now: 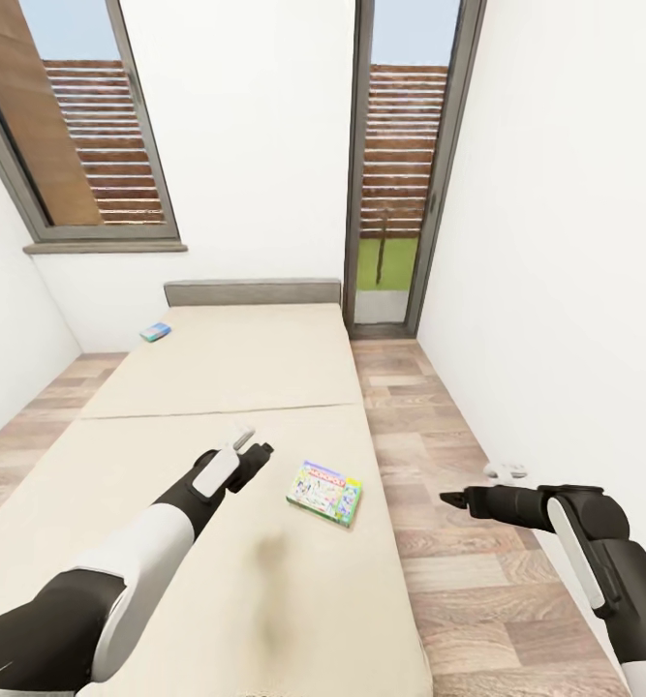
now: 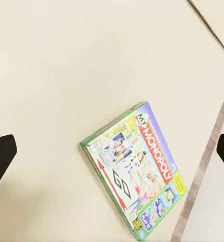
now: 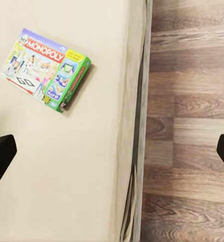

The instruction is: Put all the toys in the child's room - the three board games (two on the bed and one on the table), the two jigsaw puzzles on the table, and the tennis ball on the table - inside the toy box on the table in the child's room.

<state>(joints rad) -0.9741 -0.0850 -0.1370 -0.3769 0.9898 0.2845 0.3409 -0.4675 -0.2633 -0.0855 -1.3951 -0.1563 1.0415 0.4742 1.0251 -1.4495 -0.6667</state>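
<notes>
At the centre of the head view we see a green Monopoly board game (image 1: pixel 324 492) lying flat on the beige bed (image 1: pixel 216 387), near its right edge. A second, blue board game (image 1: pixel 155 332) rests at the bed's upper left, near the headboard (image 1: pixel 253 291). Our left gripper (image 1: pixel 250 447) hovers left of the green box, jaws spread; our right gripper (image 1: pixel 450 500) hangs over the wood floor (image 1: pixel 439 581), also spread wide.

Beige bed, bright game boxes

The bed (image 1: pixel 264 387) has a plain beige mattress and grey headboard; the Monopoly box (image 1: pixel 324 492) is green-edged with a red title band; a small box (image 1: pixel 155 332) is blue; the floor (image 1: pixel 477 542) is brown wood-plank.
</notes>
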